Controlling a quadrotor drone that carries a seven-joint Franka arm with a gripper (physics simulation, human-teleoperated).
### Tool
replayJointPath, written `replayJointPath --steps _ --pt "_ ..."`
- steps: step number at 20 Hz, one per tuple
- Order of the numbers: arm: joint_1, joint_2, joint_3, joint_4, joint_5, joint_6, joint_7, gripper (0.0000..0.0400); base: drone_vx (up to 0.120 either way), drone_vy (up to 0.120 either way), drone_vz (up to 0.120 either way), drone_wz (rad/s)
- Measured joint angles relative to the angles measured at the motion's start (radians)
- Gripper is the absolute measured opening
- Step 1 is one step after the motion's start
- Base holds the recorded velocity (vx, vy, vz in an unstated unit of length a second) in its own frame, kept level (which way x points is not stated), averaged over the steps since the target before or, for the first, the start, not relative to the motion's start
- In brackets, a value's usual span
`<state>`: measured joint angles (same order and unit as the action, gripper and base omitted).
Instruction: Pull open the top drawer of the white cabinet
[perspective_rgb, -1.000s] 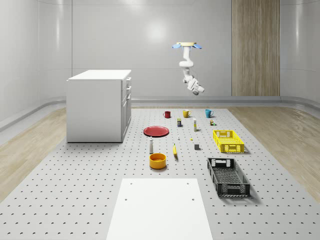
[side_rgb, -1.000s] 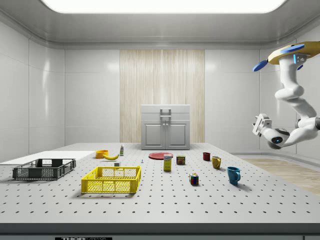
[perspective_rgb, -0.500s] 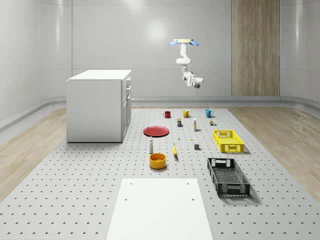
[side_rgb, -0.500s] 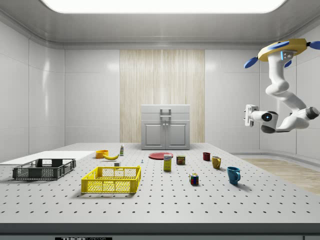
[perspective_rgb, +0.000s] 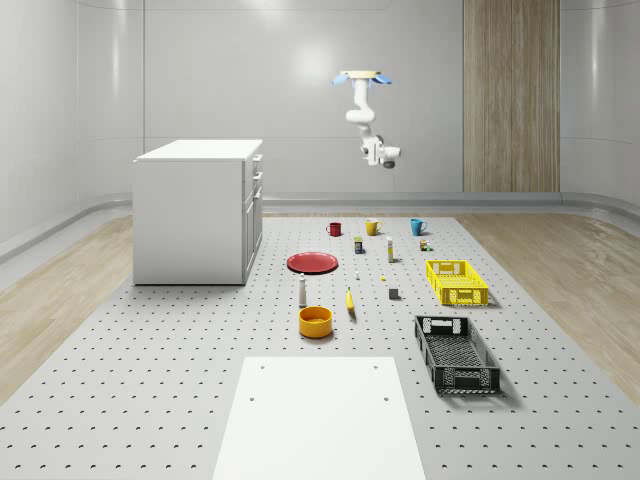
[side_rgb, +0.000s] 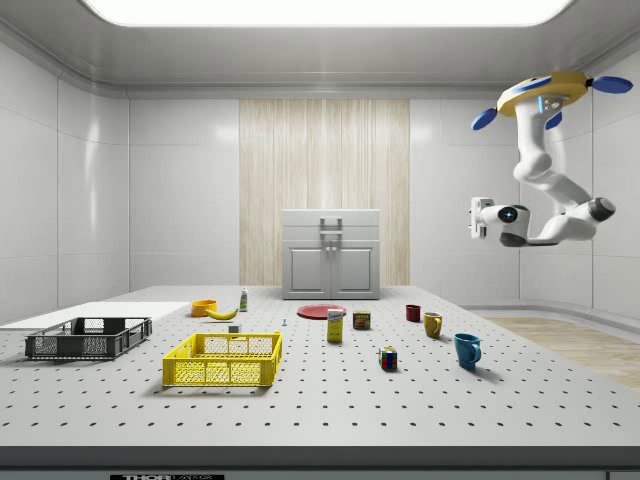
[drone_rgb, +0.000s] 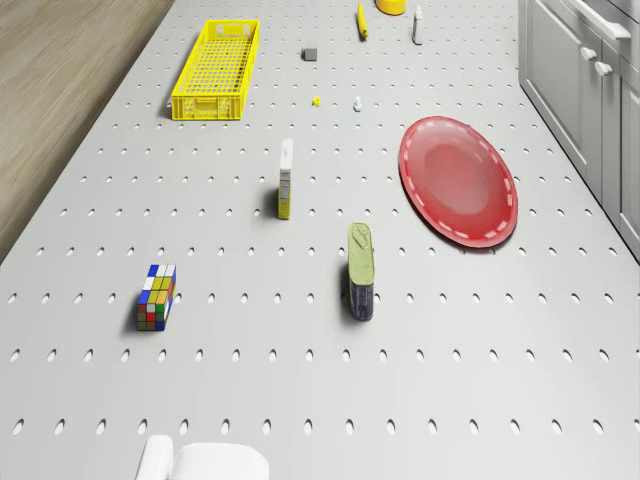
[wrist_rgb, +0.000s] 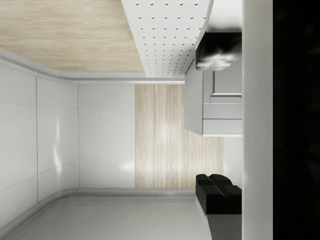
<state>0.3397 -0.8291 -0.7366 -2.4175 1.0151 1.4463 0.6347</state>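
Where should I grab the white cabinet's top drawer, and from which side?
Grip the top drawer's handle, which stands off the drawer front. Come in level toward the front of the cabinet, the face toward the red plate. The drone hovers high off that side.

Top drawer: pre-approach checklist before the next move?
1. Top drawer shut, nothing pulled yet: ok.
2. Handle visible on the cabinet front: ok.
3. Drone hovering clear above the table's mug end: ok.
4. Gripper at handle: not ok, far off toward the side view's right.
5. Gripper facing the cabinet, roughly at drawer height: ok.
6. Finger opening: cannot tell.
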Motion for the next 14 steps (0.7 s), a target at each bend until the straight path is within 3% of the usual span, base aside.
replayJointPath --steps 6,14 --pt "0.04 -0.029 -0.022 -0.007 -0.015 0.031 0.014 0.0305 0.12 -0.12 0.12 0.0" --pt "0.088 -0.066 -0.046 -0.013 -0.039 0.07 0.035 0.0305 0.12 -0.12 0.0 0.0"
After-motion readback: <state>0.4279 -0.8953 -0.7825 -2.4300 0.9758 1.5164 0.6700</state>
